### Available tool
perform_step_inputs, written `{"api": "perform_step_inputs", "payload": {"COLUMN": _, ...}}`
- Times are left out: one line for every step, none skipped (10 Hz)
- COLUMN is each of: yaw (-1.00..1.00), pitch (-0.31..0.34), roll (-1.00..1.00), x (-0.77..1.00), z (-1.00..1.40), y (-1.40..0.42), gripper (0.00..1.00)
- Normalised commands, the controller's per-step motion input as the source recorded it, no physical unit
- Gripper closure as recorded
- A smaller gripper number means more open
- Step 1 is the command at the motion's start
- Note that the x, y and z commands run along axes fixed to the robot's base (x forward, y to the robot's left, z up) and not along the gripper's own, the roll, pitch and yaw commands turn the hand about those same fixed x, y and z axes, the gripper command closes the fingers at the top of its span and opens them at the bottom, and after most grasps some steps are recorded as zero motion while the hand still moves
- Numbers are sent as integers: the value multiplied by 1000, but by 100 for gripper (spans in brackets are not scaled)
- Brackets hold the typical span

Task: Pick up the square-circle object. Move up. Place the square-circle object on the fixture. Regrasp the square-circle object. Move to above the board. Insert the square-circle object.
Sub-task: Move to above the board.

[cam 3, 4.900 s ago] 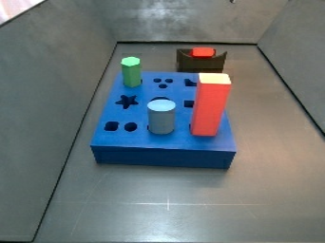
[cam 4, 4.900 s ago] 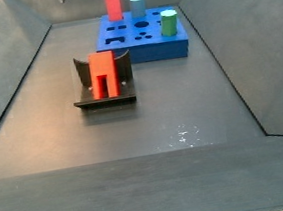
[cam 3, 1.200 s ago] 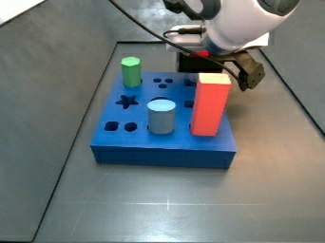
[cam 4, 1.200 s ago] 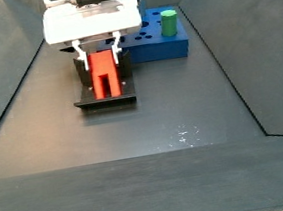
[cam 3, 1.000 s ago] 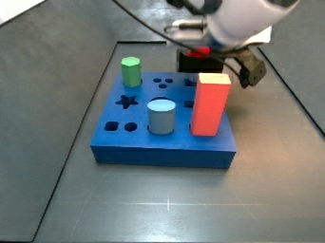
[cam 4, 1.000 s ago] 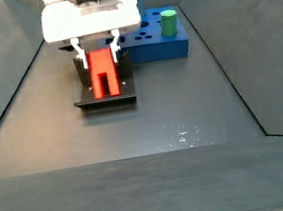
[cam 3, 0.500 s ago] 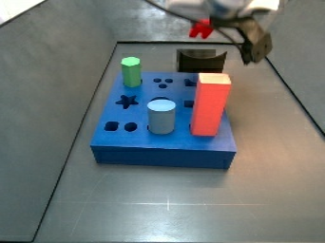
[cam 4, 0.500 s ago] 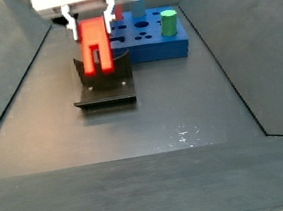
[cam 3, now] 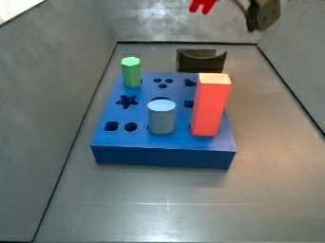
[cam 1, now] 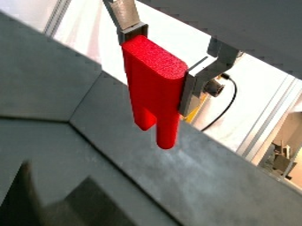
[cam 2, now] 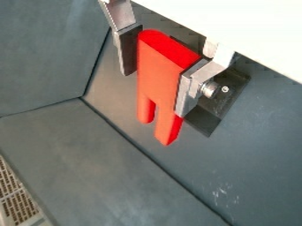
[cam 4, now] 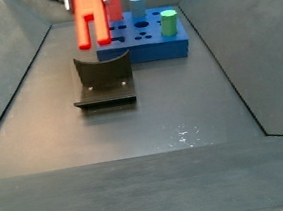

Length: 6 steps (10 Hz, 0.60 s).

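My gripper is shut on the square-circle object, a bright red blocky peg, which also shows in a wrist view between the silver fingers. In a side view the object hangs high above the fixture, clear of it. In a side view only its tip shows at the top edge, above the fixture. The blue board lies in front of the fixture; it also shows in a side view. The gripper body is mostly out of both side views.
On the board stand a green hexagonal prism, a grey cylinder and a tall orange-red pillar. Open holes, including a star, lie on the board's top. Sloping grey walls enclose the floor.
The gripper closed on the red object at the fixture and has risen straight up with it; the fixture's notch now stands empty.
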Motion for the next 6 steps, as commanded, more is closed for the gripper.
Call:
{"api": "perform_step_inputs", "payload": {"yaw": 124, "pitch": 116, "roll": -49, "x": -56, "z": 1000, "y": 31, "gripper": 100}}
{"api": "perform_step_inputs", "payload": {"yaw": 130, "pitch": 91, "roll": -48, "x": -50, "z": 1000, "y": 27, "gripper": 100}}
{"api": "perform_step_inputs", "payload": {"yaw": 125, "pitch": 67, "roll": -45, "x": -43, "z": 1000, "y": 22, "gripper": 100}}
{"api": "perform_step_inputs", "payload": {"yaw": 117, "pitch": 54, "roll": -41, "x": -37, "z": 1000, "y": 17, "gripper": 100}}
{"api": "perform_step_inputs", "payload": {"yaw": 106, "pitch": 44, "roll": -42, "x": -30, "z": 1000, "y": 11, "gripper": 100}}
{"api": "perform_step_inputs", "payload": {"yaw": 88, "pitch": 41, "roll": -41, "x": -19, "z": 1000, "y": 4, "gripper": 100}}
